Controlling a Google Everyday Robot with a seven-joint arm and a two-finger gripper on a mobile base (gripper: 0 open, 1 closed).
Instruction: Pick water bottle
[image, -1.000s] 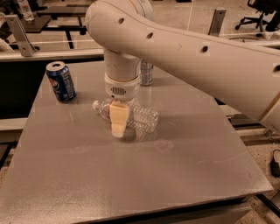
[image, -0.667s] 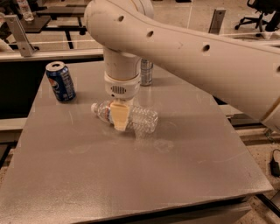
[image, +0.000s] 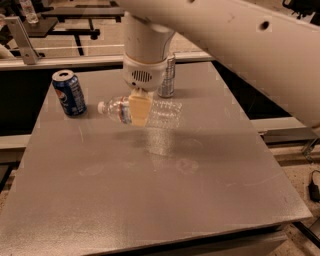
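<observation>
The gripper (image: 140, 116) has risen above the grey table (image: 150, 210), clamped across the water bottle (image: 165, 113). The bottle lay on the tabletop before. It now hangs clear of it, roughly level, casting a shadow (image: 162, 144) on the surface beneath.

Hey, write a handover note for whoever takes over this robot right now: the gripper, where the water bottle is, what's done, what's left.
Gripper: over the far middle of the grey table, shut on the water bottle around its middle.
Bottle: horizontal, cap pointing left. It seems to hang just off the table, with its shadow below.
Nearby: blue Pepsi can upright to the left, silver slim can upright behind the gripper. Neither touches the bottle.
Done: the grasp, and apparently the start of the lift.
Left: raise the bottle clear and check that the hold is secure.
</observation>
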